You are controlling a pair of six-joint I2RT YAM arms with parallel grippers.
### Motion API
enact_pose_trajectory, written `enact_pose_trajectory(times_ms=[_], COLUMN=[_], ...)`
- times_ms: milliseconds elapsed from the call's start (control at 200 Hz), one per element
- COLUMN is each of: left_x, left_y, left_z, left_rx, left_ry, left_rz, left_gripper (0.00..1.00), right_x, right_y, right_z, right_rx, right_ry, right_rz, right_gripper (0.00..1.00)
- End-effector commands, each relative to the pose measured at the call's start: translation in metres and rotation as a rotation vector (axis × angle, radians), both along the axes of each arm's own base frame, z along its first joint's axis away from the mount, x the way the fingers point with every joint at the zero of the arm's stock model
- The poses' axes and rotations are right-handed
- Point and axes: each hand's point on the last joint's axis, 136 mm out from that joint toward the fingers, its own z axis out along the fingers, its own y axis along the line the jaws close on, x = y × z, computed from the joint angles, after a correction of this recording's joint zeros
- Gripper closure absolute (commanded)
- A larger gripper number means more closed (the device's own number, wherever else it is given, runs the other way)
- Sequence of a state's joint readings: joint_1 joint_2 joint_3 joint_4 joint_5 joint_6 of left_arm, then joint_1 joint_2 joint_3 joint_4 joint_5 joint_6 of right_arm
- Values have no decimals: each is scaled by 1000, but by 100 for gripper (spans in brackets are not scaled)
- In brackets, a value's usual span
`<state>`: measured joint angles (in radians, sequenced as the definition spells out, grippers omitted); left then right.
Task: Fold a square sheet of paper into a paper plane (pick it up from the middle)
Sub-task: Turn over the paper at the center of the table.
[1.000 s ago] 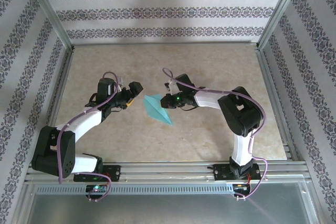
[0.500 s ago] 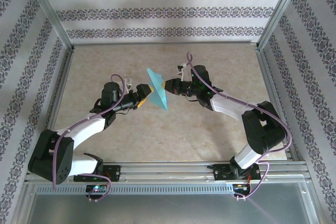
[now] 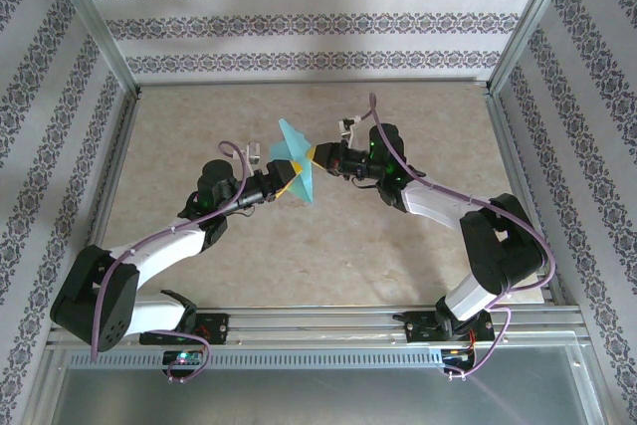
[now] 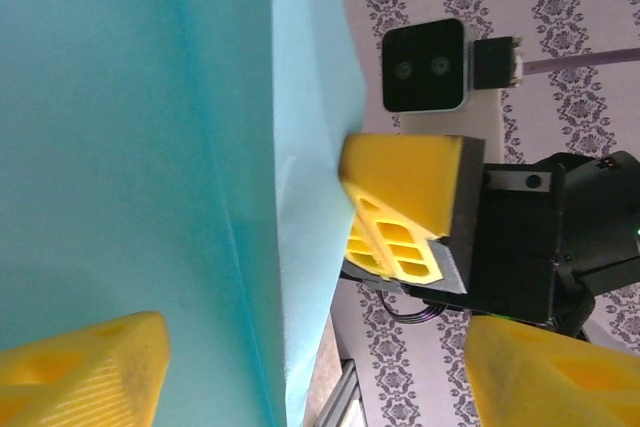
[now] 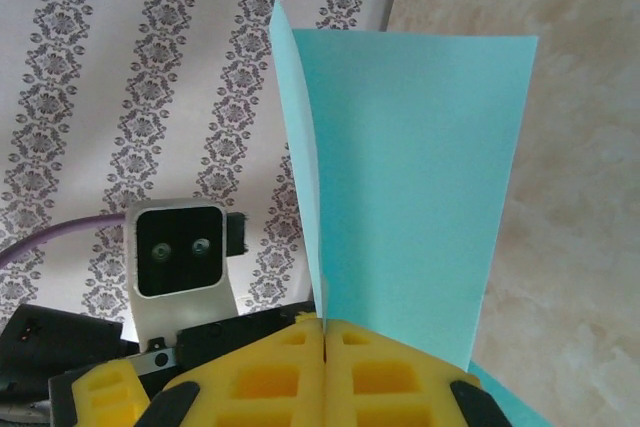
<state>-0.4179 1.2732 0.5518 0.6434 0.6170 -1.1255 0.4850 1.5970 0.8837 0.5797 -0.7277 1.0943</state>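
Starting at your left in the overhead view, the left arm reaches up and inward from its base across the beige worktop (image 3: 199,126), a purple cable (image 3: 149,238) looping along it. Your left hand (image 3: 283,179) sits just left of centre, with its tip at the lower left side of the paper plane (image 3: 299,172). In the left wrist view its two yellow fingers (image 4: 85,372) stand wide apart at the bottom corners. The light-blue sheet (image 4: 130,147) stands on edge between them, so this hand is open around the paper and not clamped on it. The left finger overlaps the paper's face, but you cannot tell from here whether it touches.

The plane itself is at the middle of the scene, between the two hands. It is held up on edge with one point toward the far wall and the longer point toward the near side. It looks to be lifted clear of the worktop.

Just right of it, your right hand (image 3: 317,155) is closed on the plane's right side. The right wrist view shows that hand (image 5: 325,347) with its yellow fingers pressed together and the folded paper (image 5: 410,177) rising out from between them. The left wrist's camera (image 5: 180,247) faces it from behind. From the left wrist you see the same grip: the right hand (image 4: 400,217) pinching the paper's edge, with its own camera (image 4: 425,67) above. The right arm bends back to its base at the lower right.
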Motion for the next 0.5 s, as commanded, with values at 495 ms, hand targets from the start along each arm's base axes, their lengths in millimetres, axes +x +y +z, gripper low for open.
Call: enact_pose_trajectory(times_ms=[495], left_x=[11], left_y=[-19], left_z=[28], left_rx=[-49], left_ry=[-123], left_rz=[-75], left_gripper=[47], right_x=[-14], right_y=[9], right_z=[17], right_rx=[87], right_ry=[4], right_rz=[74], right_gripper=[100])
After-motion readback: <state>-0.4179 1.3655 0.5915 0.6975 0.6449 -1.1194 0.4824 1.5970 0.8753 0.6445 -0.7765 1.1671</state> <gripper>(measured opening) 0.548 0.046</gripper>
